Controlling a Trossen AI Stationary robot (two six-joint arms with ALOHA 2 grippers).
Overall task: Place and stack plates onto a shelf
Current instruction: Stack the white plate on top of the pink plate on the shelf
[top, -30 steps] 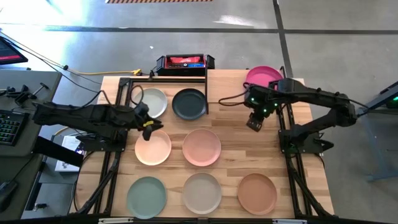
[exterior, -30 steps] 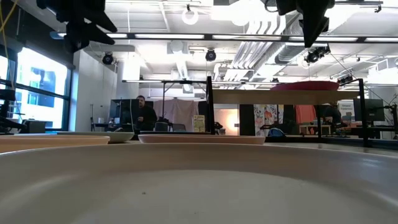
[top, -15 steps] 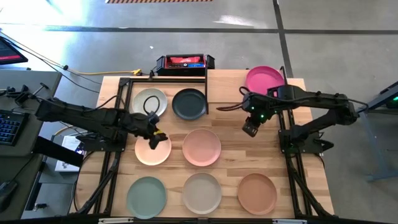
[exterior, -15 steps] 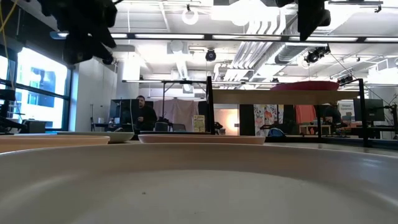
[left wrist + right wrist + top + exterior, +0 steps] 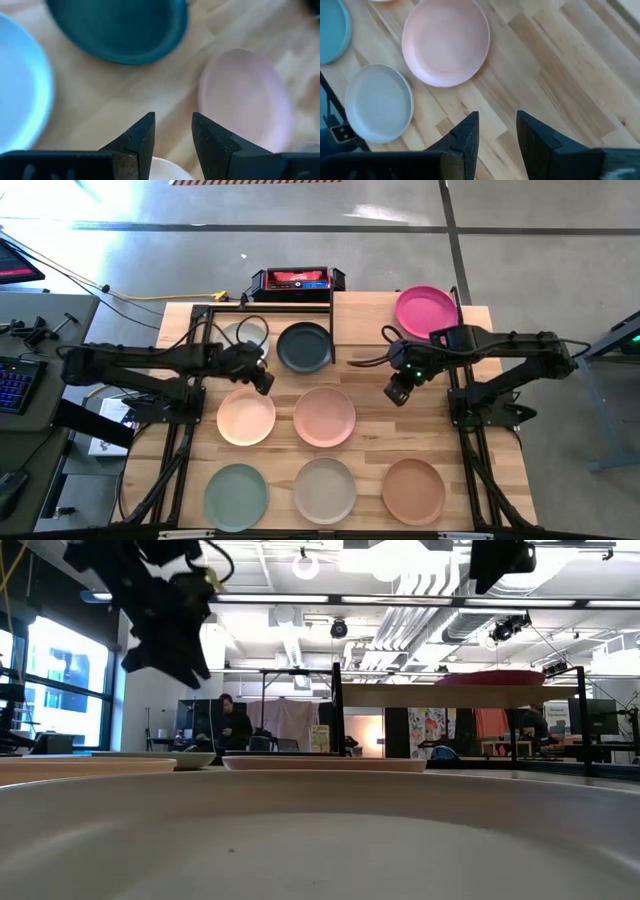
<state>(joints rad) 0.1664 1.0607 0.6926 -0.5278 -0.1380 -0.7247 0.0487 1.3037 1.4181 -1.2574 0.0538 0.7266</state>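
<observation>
My left arm covers part of the white-grey plate (image 5: pixel 243 340) from above; about its upper half shows past my left gripper (image 5: pixel 263 380). In my left wrist view that plate (image 5: pixel 22 80) is cut off at the edge, the charcoal plate (image 5: pixel 120 27) loses its far side, and everything there is smeared. My right wrist view clips the sage green plate (image 5: pixel 331 30). In the low view a huge blurred plate rim (image 5: pixel 320 830) blocks the table, and my right gripper (image 5: pixel 497 562) is cropped at the top.
</observation>
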